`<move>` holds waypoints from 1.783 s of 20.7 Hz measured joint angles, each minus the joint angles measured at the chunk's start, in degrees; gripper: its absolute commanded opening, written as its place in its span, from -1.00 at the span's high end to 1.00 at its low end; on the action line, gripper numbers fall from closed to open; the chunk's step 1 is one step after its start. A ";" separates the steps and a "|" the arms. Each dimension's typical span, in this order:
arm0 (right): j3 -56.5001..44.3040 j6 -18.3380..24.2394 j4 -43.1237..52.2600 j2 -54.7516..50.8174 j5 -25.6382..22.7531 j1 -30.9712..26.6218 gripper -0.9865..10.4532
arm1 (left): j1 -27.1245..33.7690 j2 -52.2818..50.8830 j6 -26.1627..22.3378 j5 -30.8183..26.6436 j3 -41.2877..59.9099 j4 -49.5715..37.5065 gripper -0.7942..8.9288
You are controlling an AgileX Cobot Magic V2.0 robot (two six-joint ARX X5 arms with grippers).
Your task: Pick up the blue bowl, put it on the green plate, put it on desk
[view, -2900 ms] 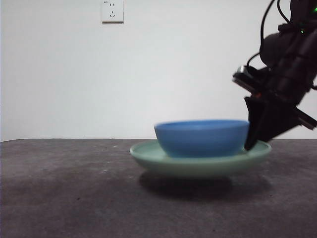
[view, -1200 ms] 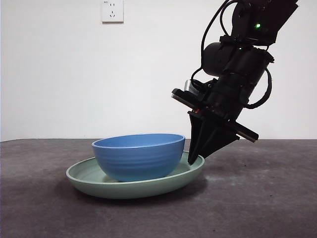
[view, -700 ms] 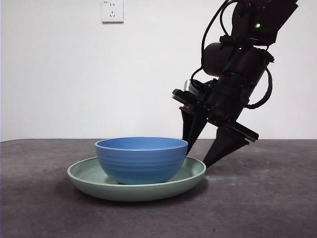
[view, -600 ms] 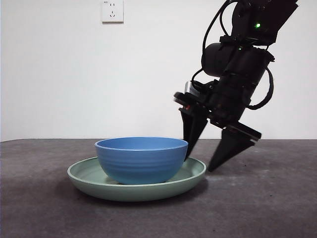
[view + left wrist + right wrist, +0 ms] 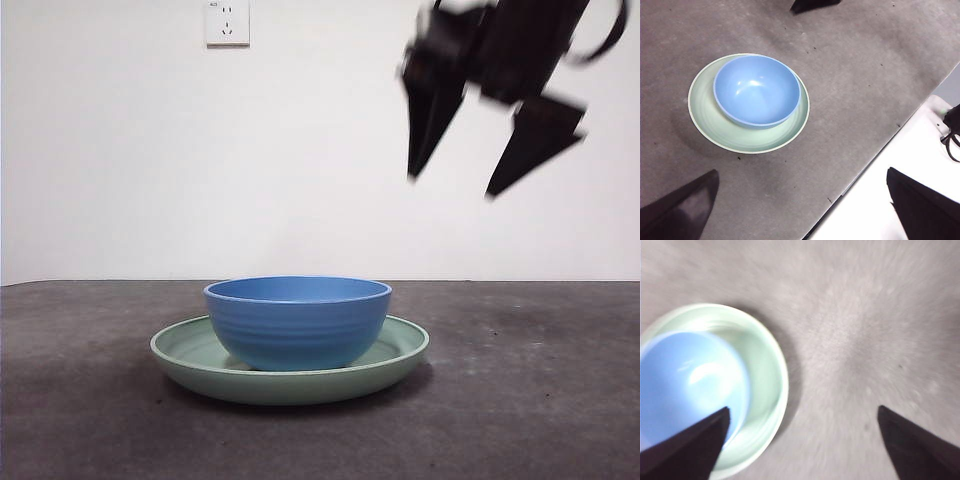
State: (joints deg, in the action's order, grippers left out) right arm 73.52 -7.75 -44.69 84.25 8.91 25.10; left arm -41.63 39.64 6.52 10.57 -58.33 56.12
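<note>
Above the green plate's (image 5: 395, 352) rim hangs the spread right tool (image 5: 455, 185).

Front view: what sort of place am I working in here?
Probably a bare lab or test bench: a dark speckled desk, a plain white wall with one power socket, and only a blue bowl on a green plate.

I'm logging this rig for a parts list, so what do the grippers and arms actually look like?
Both grippers are black with two flat, wedge-shaped jaws tapering to points. The right gripper hangs from a bulky black arm with a black cable looping at its side; motion blur hides finer detail. The left gripper shows only its two dark jaw tips. No markings or lights are visible now.
</note>
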 measured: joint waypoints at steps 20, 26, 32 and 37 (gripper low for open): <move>0.20 -4.74 -31.69 -49.96 -10.49 8.96 -0.06 | 0.00 0.04 0.33 0.00 0.00 -1.09 -0.32; 0.20 -4.76 -31.69 -53.64 -10.43 8.96 -0.05 | 0.00 0.04 1.53 0.00 0.00 -1.09 -0.32; 0.20 -5.07 -31.69 -53.64 -10.43 8.96 0.80 | 0.00 0.04 2.97 0.00 0.00 -1.09 0.78; 0.20 -5.14 -31.67 -53.64 -10.47 8.96 0.80 | 0.00 0.04 4.20 0.00 0.00 -1.11 0.78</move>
State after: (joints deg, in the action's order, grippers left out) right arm 73.71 -12.88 -76.36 30.61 -1.56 34.06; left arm -41.63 39.68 10.72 10.57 -58.33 55.00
